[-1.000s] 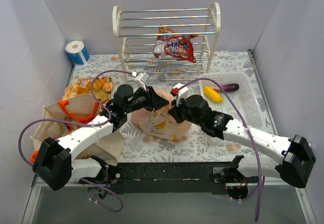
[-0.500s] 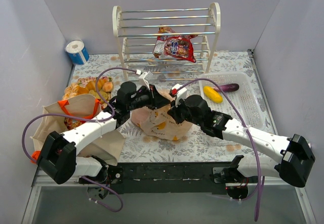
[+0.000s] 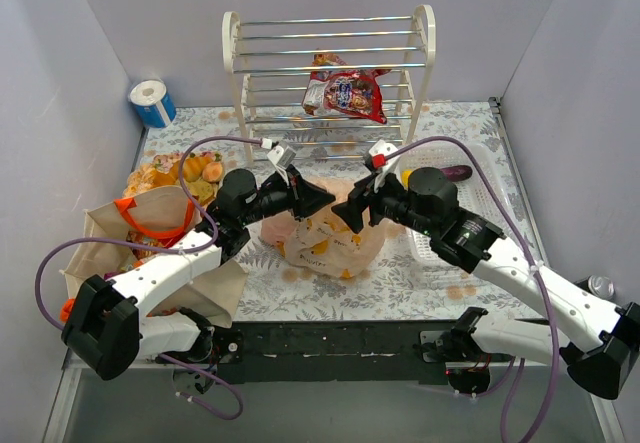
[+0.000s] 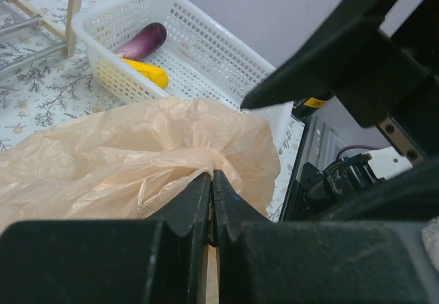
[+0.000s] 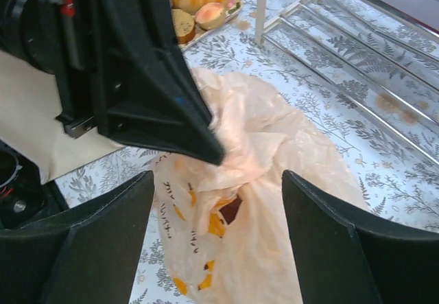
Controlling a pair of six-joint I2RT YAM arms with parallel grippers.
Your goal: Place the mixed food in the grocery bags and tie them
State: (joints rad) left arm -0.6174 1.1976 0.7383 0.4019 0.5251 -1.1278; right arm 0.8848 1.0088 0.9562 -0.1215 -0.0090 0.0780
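Left wrist: left end effector [image 4: 212,173] pinches crumpled peach plastic bag [image 4: 137,149]; right end effector [image 5: 217,177] wide

The thin translucent peach-orange plastic bag [image 3: 322,241] shows yellow and dark patches through its film. The printed tablecloth [image 3: 400,283] is white with grey leaf sprigs and brown blotches. At nine o'clock, the beige canvas tote [image 3: 100,235] has orange handles. At two o'clock: a white plastic lattice basket [image 3: 500,193], a long purple eggplant [image 3: 457,172]. At twelve: a shiny red snack packet [image 3: 352,95], a cream slatted rack [image 3: 427,53].

Plastic bag [image 3: 325,241] btw tote [image 3: 112,245], basket [image 3: 490,168].
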